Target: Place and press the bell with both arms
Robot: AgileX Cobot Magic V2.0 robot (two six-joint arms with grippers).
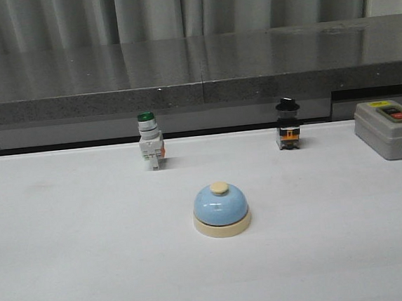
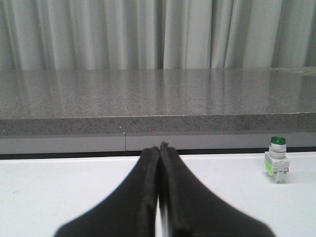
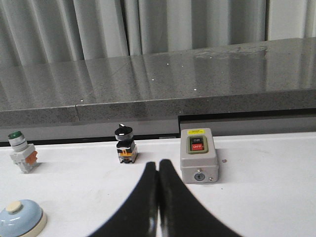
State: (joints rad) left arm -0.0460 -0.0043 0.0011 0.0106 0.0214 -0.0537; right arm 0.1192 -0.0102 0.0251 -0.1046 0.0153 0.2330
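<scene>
Judging from the front view, nothing of the task looks under way: neither arm shows there. Going left to right across that frame, a green-capped switch stands at upper centre-left, the bell sits upright on the white table at the centre, a black-knobbed switch stands at upper centre-right, and a grey box lies at the right edge. The left gripper has its fingers pressed together, holding nothing; the right gripper likewise. Both hang apart from the bell, so placing and pressing seem left to do.
</scene>
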